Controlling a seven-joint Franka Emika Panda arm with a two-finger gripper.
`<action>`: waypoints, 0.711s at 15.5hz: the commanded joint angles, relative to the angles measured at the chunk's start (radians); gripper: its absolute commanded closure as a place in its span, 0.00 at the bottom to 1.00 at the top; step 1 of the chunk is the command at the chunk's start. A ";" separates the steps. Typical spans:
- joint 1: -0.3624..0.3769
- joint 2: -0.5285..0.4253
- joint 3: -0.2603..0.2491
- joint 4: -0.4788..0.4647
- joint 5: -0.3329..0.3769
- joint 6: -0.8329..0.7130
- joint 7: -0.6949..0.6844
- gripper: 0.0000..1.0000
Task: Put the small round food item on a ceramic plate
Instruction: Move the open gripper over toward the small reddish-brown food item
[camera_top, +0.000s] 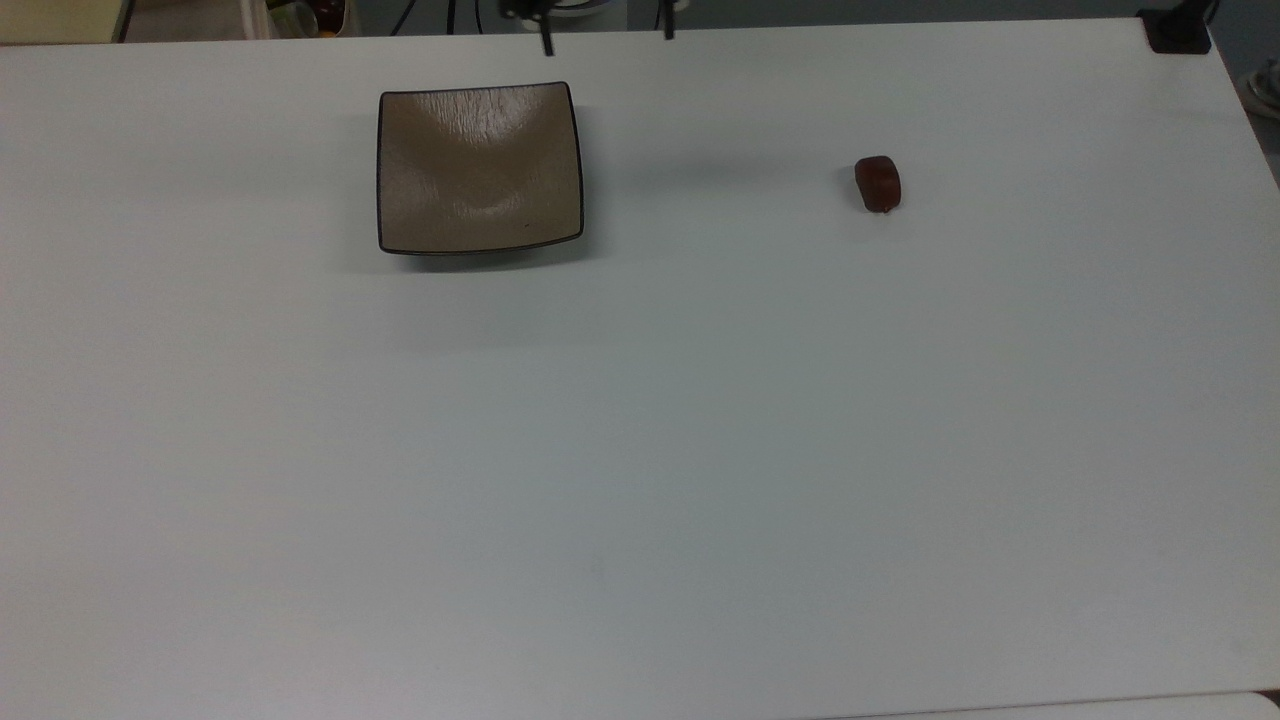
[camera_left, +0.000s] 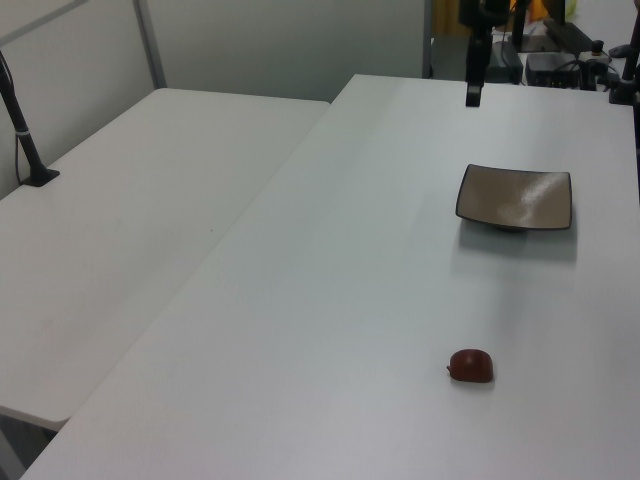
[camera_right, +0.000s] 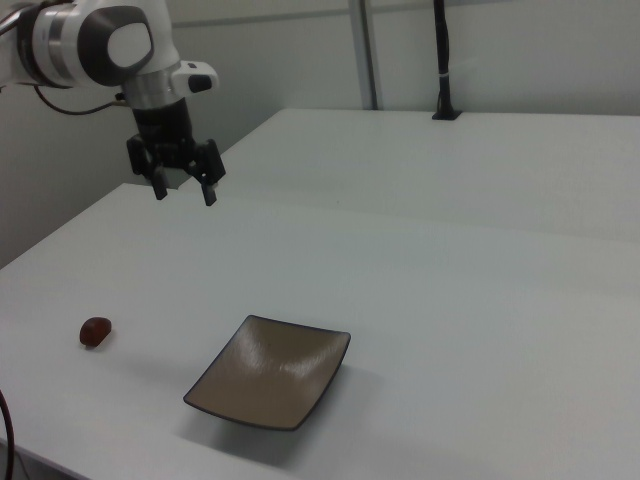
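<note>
The small round food item (camera_top: 878, 183) is a glossy reddish-brown lump lying alone on the white table (camera_top: 640, 450); it also shows in the left view (camera_left: 471, 366) and the right view (camera_right: 95, 331). The ceramic plate (camera_top: 480, 165), square, tan and dark-rimmed, sits empty well off to the top view's left of it (camera_left: 515, 197) (camera_right: 270, 372). My gripper (camera_right: 185, 192) hangs open and empty high above the table's far edge, between plate and food. Its two dark fingertips (camera_top: 546, 44) poke in at the top view's upper edge, and one finger (camera_left: 472, 92) shows in the left view.
A second white table (camera_left: 130, 230) adjoins along the left view's left. A black post (camera_left: 25, 140) is clamped there, and a black clamp (camera_top: 1178, 30) sits on the top view's upper right corner. Equipment (camera_left: 560, 62) stands beyond the far edge.
</note>
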 joint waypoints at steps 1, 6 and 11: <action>0.013 -0.008 0.063 -0.014 0.012 0.001 0.052 0.00; 0.050 -0.008 0.168 -0.023 0.012 0.001 0.194 0.00; 0.071 0.021 0.303 -0.046 0.012 0.012 0.330 0.00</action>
